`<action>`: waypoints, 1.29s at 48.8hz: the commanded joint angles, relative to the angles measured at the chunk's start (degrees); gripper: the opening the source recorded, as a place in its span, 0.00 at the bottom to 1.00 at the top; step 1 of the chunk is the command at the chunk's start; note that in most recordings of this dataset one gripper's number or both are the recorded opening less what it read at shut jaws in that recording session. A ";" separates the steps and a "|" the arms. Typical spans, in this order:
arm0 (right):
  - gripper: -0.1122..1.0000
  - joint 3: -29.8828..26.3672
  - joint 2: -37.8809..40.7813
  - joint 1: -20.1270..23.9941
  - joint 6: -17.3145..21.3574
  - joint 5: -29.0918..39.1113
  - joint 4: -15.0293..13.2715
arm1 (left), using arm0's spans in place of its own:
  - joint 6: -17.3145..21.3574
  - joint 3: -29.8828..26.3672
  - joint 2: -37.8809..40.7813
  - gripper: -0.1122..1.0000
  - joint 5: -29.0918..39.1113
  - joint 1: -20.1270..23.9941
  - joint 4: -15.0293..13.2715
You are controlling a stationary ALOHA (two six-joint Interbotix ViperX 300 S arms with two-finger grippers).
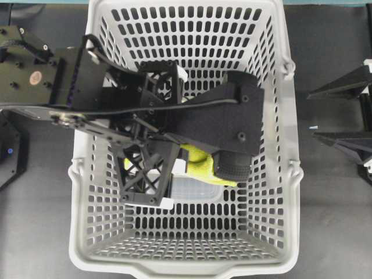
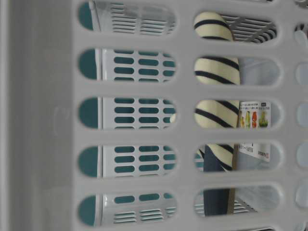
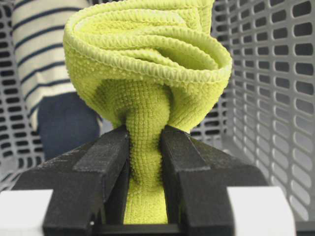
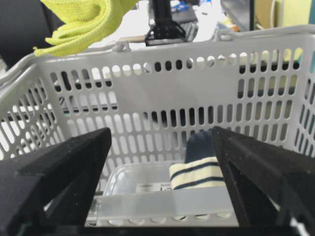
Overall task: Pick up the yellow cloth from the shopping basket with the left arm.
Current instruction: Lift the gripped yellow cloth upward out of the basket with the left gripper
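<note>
- Yellow cloth (image 3: pixel 147 73) is held by a thick bunch in my left gripper (image 3: pixel 145 162), above the basket (image 1: pixel 279 145) rim; the hold looks secure
- Hanging corner may snag the rim
- Right gripper (image 4: pixel 162 162) waits open outside

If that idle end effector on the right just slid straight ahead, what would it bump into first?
Probably the grey basket's near wall: the open right end effector points squarely at it, with nothing visible between, though depth is hard to judge.

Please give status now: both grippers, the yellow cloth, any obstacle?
Left gripper shut on yellow cloth, cloth above basket rim. Right gripper open, empty, outside basket. Striped fabric lies below.
</note>
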 commanded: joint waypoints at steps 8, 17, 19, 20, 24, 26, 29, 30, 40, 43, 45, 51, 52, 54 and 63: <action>0.81 -0.53 -0.18 0.18 0.09 -0.79 0.09 | 0.00 -0.26 -0.53 0.25 -0.18 0.26 0.26; 0.81 -0.53 -0.44 0.18 0.09 -1.14 0.09 | 0.00 -0.26 -0.62 0.25 -0.26 1.23 0.18; 0.81 -0.53 -0.53 0.18 0.09 -1.14 0.18 | 0.00 -0.26 -0.62 0.25 -0.26 1.49 0.26; 0.81 -0.53 -0.53 0.18 0.09 -1.14 0.18 | 0.00 -0.26 -0.62 0.25 -0.26 1.67 0.18; 0.81 -0.53 -0.70 0.18 0.09 -1.14 0.18 | 0.00 -0.26 -0.53 0.25 -0.26 1.93 0.26; 0.81 -0.53 -0.79 0.18 0.09 -1.05 0.09 | 0.00 -0.26 -0.62 0.25 -0.18 1.93 0.18; 0.81 -0.53 -0.97 0.18 0.09 -0.97 0.09 | 0.00 -0.26 -0.62 0.25 -0.26 2.02 0.18; 0.81 -0.53 -1.05 0.18 0.09 -0.88 0.09 | 0.00 -0.26 -0.62 0.25 -0.18 1.93 0.18; 0.81 -0.26 -1.23 0.18 0.09 -0.88 0.09 | 0.09 -0.26 -0.70 0.25 0.09 2.72 0.26; 0.81 -0.26 -1.23 0.18 0.09 -0.88 0.09 | 0.09 -0.26 -0.70 0.25 0.09 2.99 0.18; 0.81 -0.26 -1.23 0.18 0.09 -0.88 0.09 | 0.09 -0.35 -0.70 0.25 0.09 3.08 0.18; 0.81 -0.18 -1.23 0.18 0.09 -0.97 0.09 | 0.18 -0.44 -0.70 0.25 0.09 3.25 0.18; 0.81 -0.18 -1.23 0.18 0.09 -1.05 0.09 | 0.18 -0.35 -0.70 0.25 0.00 3.34 0.18; 0.81 -0.18 -1.32 0.18 0.00 -1.14 0.09 | 0.18 -0.35 -0.79 0.25 -0.09 3.60 0.18; 0.80 -0.18 -1.41 0.18 -0.09 -1.85 0.09 | 0.09 -0.53 -0.70 0.25 0.00 4.66 0.26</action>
